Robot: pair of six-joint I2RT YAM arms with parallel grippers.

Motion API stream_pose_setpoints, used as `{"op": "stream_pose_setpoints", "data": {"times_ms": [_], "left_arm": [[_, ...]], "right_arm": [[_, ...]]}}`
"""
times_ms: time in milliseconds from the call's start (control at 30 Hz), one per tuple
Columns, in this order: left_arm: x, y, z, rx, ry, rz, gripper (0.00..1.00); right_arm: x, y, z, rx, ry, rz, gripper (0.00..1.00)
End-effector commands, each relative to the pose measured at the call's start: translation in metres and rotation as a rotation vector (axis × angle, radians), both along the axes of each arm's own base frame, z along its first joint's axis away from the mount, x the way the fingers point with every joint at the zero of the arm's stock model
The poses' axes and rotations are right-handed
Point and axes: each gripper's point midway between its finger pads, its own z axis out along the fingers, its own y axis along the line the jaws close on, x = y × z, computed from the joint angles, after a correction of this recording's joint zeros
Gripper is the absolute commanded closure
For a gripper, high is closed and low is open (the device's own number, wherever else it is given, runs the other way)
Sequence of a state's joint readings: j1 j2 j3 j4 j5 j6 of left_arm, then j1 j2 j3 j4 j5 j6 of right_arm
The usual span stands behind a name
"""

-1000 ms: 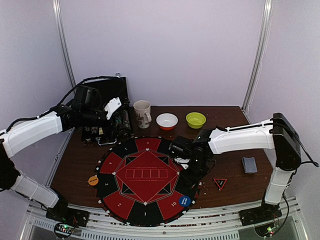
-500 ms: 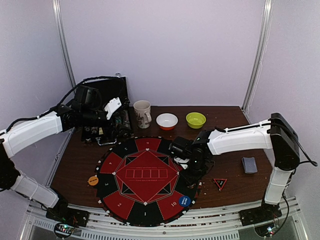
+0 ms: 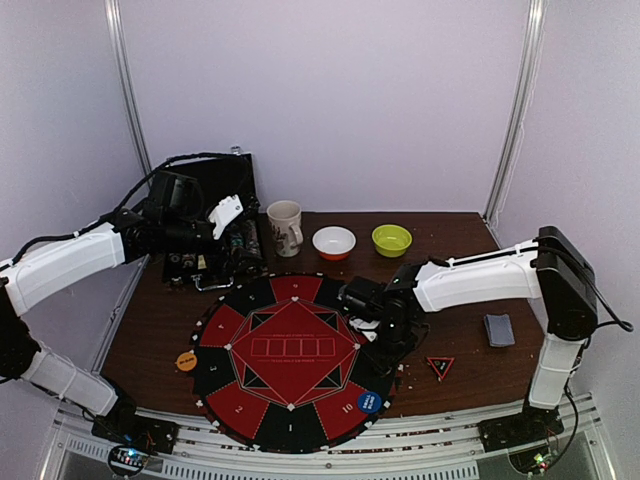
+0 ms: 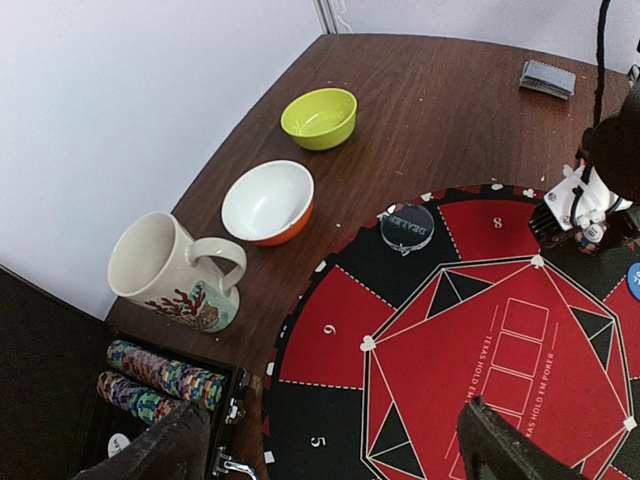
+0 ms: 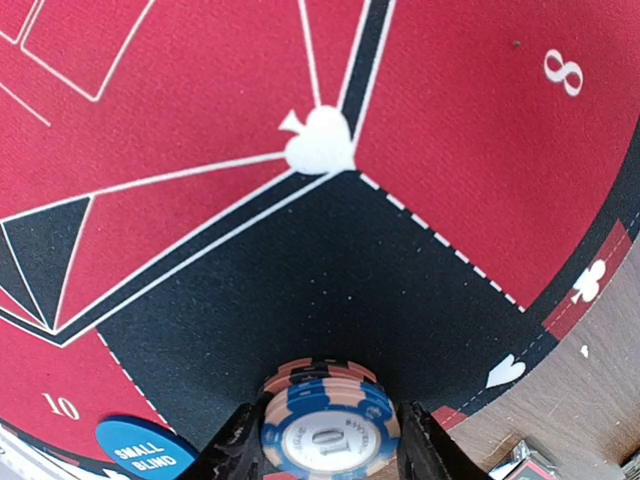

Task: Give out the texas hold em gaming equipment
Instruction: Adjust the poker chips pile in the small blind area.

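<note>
Right wrist view: a chip stack is being delivered to a seat wedge on the mat.
The right arm (image 3: 480, 280) reaches low over the round mat (image 5: 330, 290). The right hand (image 5: 325, 445) clamps a small stack of poker chips (image 5: 327, 425) above the black wedge, with the blue marker disc (image 5: 140, 445) just beside it. The next move is probably to lower and release. The left hand (image 4: 340, 450) hangs spread open, holding nothing.

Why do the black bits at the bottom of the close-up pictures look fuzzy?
Left wrist view: the left fingers sit right by the lens, so they blur, while the mug is sharp. Right wrist view: the right fingers look soft too, though the poker chips between them read clearly. Top view: even light, no glare.
</note>
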State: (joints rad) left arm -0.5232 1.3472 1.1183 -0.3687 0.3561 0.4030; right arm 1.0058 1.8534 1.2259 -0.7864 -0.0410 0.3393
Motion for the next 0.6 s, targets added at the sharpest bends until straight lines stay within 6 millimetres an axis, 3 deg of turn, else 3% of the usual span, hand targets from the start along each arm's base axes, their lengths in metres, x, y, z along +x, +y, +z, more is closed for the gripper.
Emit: {"op": "stream_pose_setpoints", "data": {"times_ms": [0,167,267,333,400,500,567], "left_arm": [[0.002,0.001,0.012,-0.010,-0.048,-0.001,0.11],[0.003,0.001,0.012,-0.008,-0.046,0.000,0.11],[0.008,0.003,0.011,-0.002,-0.047,0.025,0.11],[0.022,0.013,0.010,0.024,-0.042,0.087,0.11],[0.044,0.042,0.005,0.099,-0.046,0.187,0.11],[0.078,0.125,-0.001,0.312,-0.120,0.381,0.12],[0.085,0.168,-0.009,0.433,-0.143,0.400,0.14]], "right_arm": [[-0.001,-0.002,-0.004,-0.027,0.010,0.013,0.48],[0.000,0.000,0.005,-0.021,0.007,0.019,0.24],[0.009,0.015,0.027,0.032,-0.027,0.029,0.19],[0.018,0.026,0.049,0.085,-0.062,0.042,0.16],[0.028,0.034,0.070,0.149,-0.092,0.063,0.16],[0.044,0.037,0.096,0.257,-0.130,0.090,0.15],[0.054,0.032,0.105,0.299,-0.145,0.097,0.15]]}}
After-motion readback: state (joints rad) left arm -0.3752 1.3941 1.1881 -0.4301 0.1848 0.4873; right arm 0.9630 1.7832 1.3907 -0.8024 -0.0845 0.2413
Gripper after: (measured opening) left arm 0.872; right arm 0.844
